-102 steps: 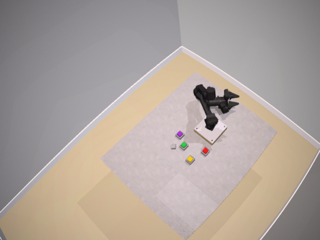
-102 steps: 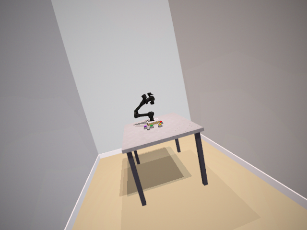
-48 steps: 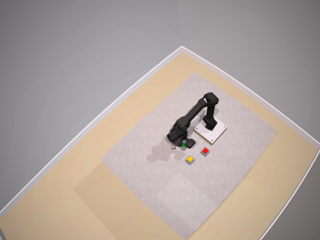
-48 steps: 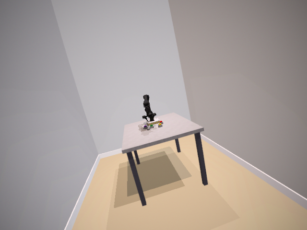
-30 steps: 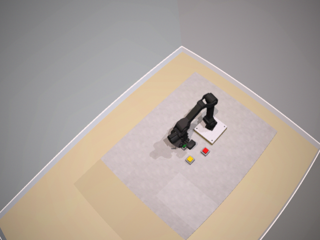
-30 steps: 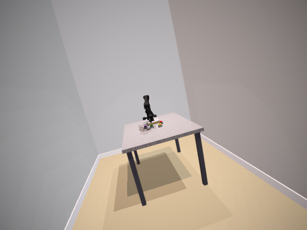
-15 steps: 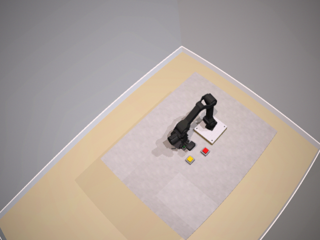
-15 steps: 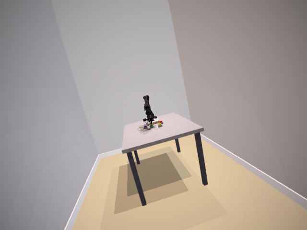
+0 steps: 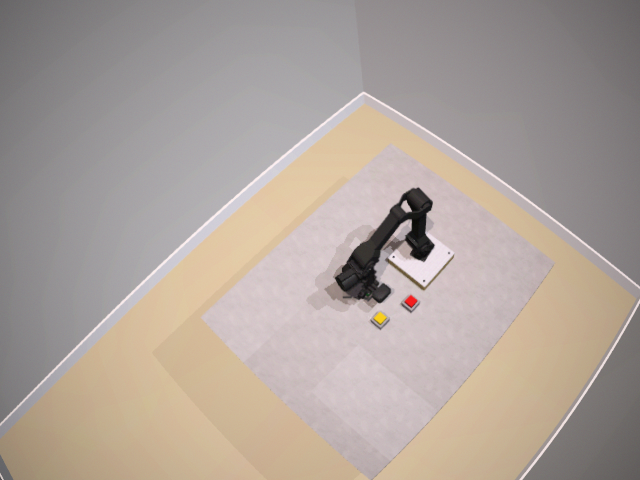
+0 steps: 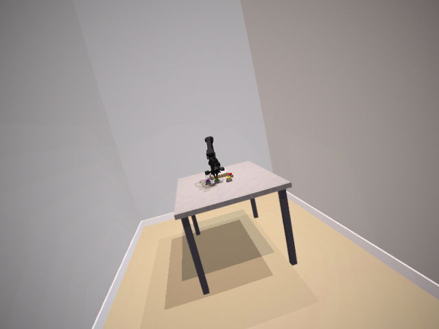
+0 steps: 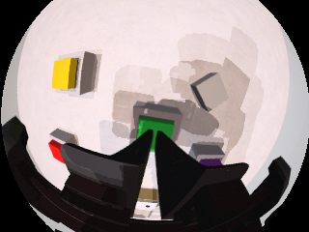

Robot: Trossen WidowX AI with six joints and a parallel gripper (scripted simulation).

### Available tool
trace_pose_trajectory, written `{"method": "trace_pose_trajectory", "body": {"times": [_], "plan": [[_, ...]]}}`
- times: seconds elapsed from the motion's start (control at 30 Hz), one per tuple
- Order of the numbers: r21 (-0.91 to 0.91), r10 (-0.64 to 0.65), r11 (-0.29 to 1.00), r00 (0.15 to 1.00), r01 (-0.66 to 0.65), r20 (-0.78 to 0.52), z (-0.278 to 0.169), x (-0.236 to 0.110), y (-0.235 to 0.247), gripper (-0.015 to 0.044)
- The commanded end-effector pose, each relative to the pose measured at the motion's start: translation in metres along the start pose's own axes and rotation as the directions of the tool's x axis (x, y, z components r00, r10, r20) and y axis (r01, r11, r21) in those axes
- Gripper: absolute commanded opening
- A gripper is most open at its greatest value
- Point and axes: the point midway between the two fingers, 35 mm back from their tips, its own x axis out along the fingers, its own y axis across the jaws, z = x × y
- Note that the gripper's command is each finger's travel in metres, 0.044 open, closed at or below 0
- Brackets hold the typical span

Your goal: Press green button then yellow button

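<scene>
The green button (image 9: 367,295) (image 10: 216,181) (image 11: 165,128) is in a grey housing and is partly hidden by my fingers. My gripper (image 10: 216,177) (image 11: 154,134) is shut with nothing between the fingers. Its tips point down at the green cap and appear to touch it. How far the cap is pressed in cannot be told. The yellow button (image 9: 379,318) (image 10: 228,177) (image 11: 64,73) stands apart from the gripper, at the upper left in the wrist view, with its cap raised.
The red button (image 9: 410,301) (image 10: 230,173) (image 11: 57,151) is nearer the white base plate (image 9: 434,268). The purple button (image 10: 208,179) (image 11: 210,162) is close beside the green one, partly behind a finger in the wrist view. A grey block (image 11: 212,92) lies on the green button's far right there.
</scene>
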Motion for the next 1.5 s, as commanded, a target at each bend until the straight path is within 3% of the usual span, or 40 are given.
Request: {"method": "trace_pose_trajectory", "body": {"times": [0.0,0.43,0.57,0.77,0.93,1.1,1.47], "plan": [[-0.006,-0.003,1.000,1.000,0.003,-0.011,-0.003,0.003,0.000,0.0020],[-0.006,-0.003,1.000,1.000,0.003,-0.011,-0.003,0.003,0.000,0.0020],[-0.006,-0.003,1.000,1.000,0.003,-0.010,-0.002,-0.028,0.000,0.0020],[-0.006,-0.003,1.000,1.000,0.003,-0.011,-0.002,-0.038,0.000,0.0020],[-0.006,-0.003,1.000,1.000,0.003,-0.011,-0.002,-0.090,0.000,0.0020],[-0.007,-0.003,1.000,1.000,0.003,-0.010,0.000,-0.092,0.002,0.0020],[-0.006,0.006,1.000,1.000,-0.006,-0.007,0.049,-0.093,0.110,0.0020]]}}
